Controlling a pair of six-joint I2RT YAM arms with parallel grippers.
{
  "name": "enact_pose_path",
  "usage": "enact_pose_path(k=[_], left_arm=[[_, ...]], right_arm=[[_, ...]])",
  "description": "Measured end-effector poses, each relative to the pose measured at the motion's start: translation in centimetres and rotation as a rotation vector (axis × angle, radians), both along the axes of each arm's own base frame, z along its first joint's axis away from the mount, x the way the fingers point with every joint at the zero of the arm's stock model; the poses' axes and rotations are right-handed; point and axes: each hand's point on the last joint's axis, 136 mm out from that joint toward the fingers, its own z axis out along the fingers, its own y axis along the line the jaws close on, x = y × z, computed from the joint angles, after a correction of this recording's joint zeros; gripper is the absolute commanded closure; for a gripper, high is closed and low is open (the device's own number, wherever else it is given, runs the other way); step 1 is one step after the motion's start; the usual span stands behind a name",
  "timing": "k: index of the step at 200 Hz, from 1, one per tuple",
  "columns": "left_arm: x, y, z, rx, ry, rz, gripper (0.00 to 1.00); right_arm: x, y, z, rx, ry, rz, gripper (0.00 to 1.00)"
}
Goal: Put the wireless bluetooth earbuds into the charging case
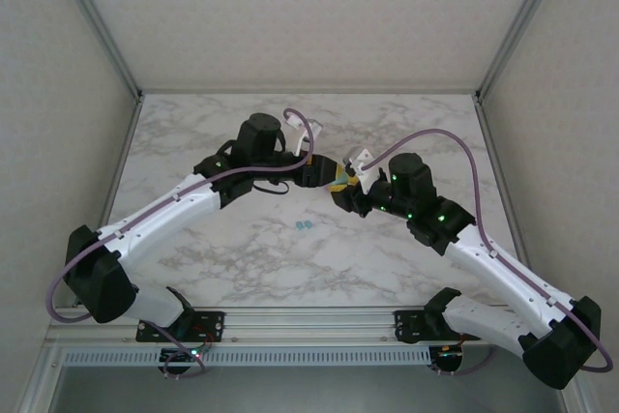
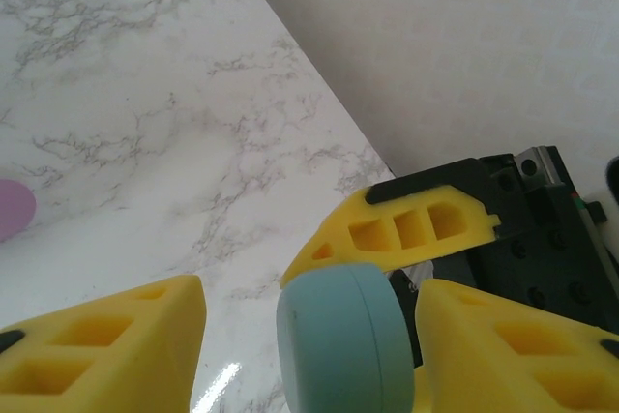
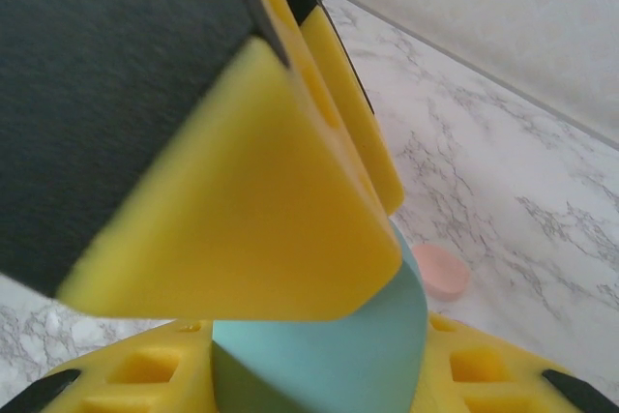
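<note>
Two teal earbuds (image 1: pixel 304 225) lie loose on the desk (image 1: pixel 222 268); the right pincer (image 3: pixel 319 374) clamps the teal case (image 2: pixel 348 326) (left pincer (image 2: pixel 308 355) apart around it); a slipping handover could drop it.

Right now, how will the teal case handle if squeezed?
The teal case looks like smooth, rigid plastic, so it probably won't deform but may slip on the fingers. Its rounded edges suggest it could roll if dropped.
</note>
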Motion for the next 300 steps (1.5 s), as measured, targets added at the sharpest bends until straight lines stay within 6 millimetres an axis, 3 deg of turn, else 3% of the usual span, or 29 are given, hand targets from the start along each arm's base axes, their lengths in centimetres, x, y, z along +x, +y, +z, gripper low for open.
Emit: enact_pose_path(k=[113, 151, 176, 192, 238, 266, 300], left_arm=[[-0.3, -0.3, 0.0, 0.009, 0.024, -0.026, 0.54], [-0.5, -0.7, 0.3, 0.006, 0.030, -0.060, 0.72], [-0.4, -0.7, 0.3, 0.010, 0.028, -0.058, 0.80], [-0.3, -0.7, 0.4, 0.009, 0.031, -0.049, 0.84], [0.6, 0.7, 1.3, -0.068, 0.041, 0.104, 0.85], [0.8, 1.9, 3.3, -0.155, 0.030, 0.188, 0.85], [0.8, 2.8, 5.1, -0.236, 0.044, 0.250, 0.84]], right_arm=[[0.4, -0.2, 0.1, -0.005, -0.016, -0.024, 0.65], [0.9, -0.4, 0.6, 0.002, -0.039, -0.046, 0.64], [1.1, -0.5, 0.5, -0.003, -0.041, -0.059, 0.59], [1.1, -0.6, 0.5, -0.004, -0.043, -0.062, 0.50], [1.0, -1.6, 2.7, 0.056, -0.125, -0.106, 0.31], [1.1, -2.2, 3.6, 0.117, -0.203, -0.138, 0.29], [1.9, -1.2, 3.8, 0.131, -0.252, -0.119, 0.30]])
